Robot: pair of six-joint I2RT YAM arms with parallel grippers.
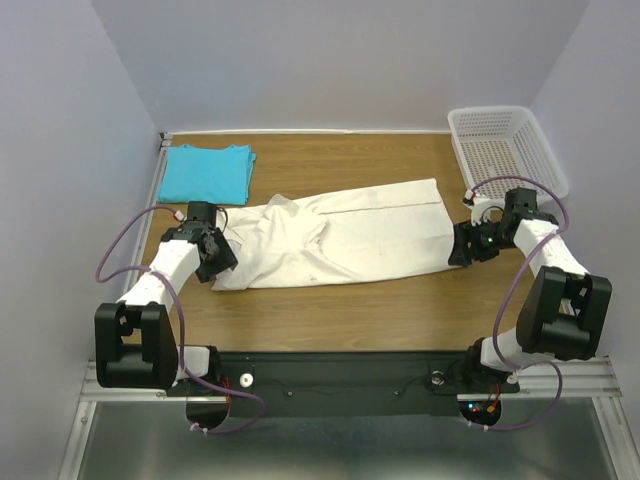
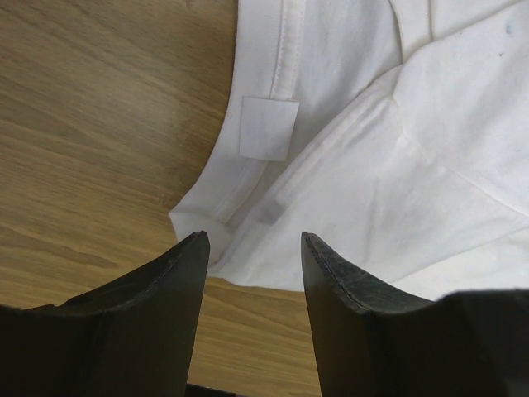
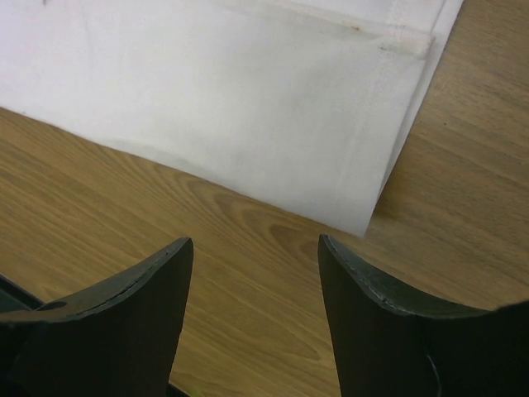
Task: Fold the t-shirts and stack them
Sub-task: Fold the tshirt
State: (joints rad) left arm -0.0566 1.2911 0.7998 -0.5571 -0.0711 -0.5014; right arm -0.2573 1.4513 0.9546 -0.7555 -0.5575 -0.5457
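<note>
A: Top view: cream t-shirt [image 1: 340, 235] lies spread across the middle of the table [image 1: 350, 320], collar end toward the left edge, hem toward the right edge. Turquoise t-shirt [image 1: 208, 172] sits folded at the far left corner. White perforated basket [image 1: 505, 150] is at the far right corner.

B: Claws?

A: Left gripper [image 1: 215, 252] is at the shirt's collar end, right gripper [image 1: 465, 245] at the hem end. Top view is too coarse to read the jaws.

B: Wrist cams cover that. Left: jaws apart, partway. The collar [image 2: 227, 186] rolls over right at one fingertip and cloth runs into the gap. Nothing clamped.

A: Right?

B: Jaws apart, bare wood between them, holding nothing. Hem corner [image 3: 364, 219] lies just ahead of the tips, not touching. The doubled layer at that edge shows only here.

A: Any labels?

B: Left wrist only: a plain white rectangular tag [image 2: 269, 126] sewn inside the collar band. Can't read any print on it. The top view doesn't resolve the tag at all.

A: Marks?

B: Small reddish fleck on the hem stitching, right wrist view.
</note>
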